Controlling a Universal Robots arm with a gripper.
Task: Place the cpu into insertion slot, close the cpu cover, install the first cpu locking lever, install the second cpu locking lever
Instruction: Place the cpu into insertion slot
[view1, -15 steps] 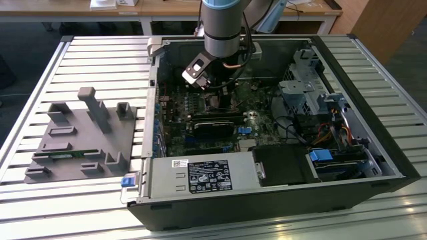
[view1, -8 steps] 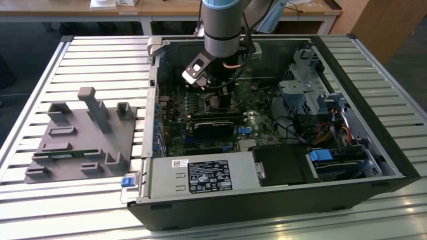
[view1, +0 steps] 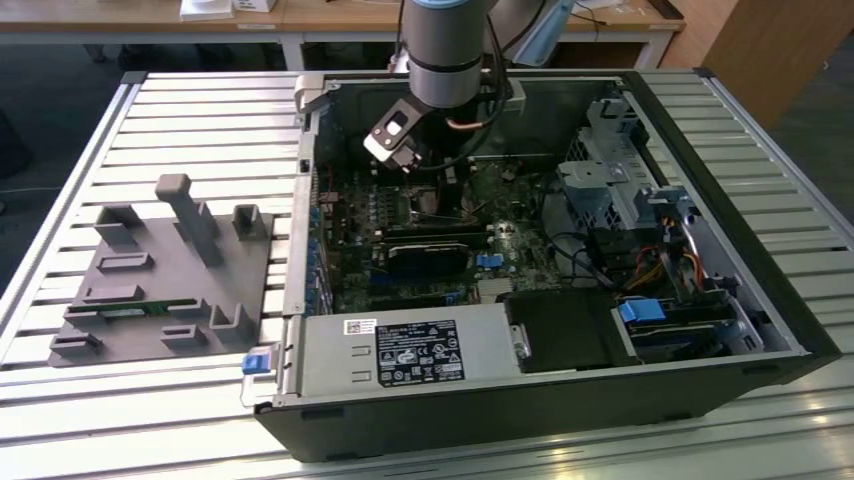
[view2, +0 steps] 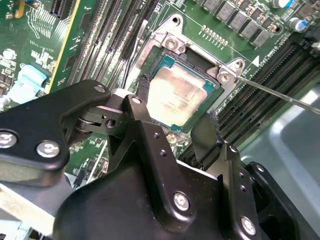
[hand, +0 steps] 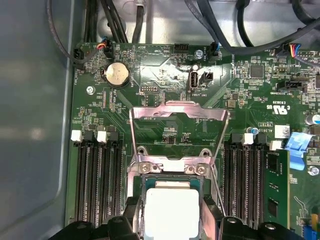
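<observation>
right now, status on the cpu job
gripper down at cpu, grip unclear. cpu in insertion slot. cpu cover raised, not closed.

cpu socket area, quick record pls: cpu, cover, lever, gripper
cpu: lying flat in the insertion slot, metal top up
cpu cover: swung open, standing clear of the cpu
locking lever: thin rod angled away from the slot, not latched
gripper: low over the slot, right at the cpu
</observation>
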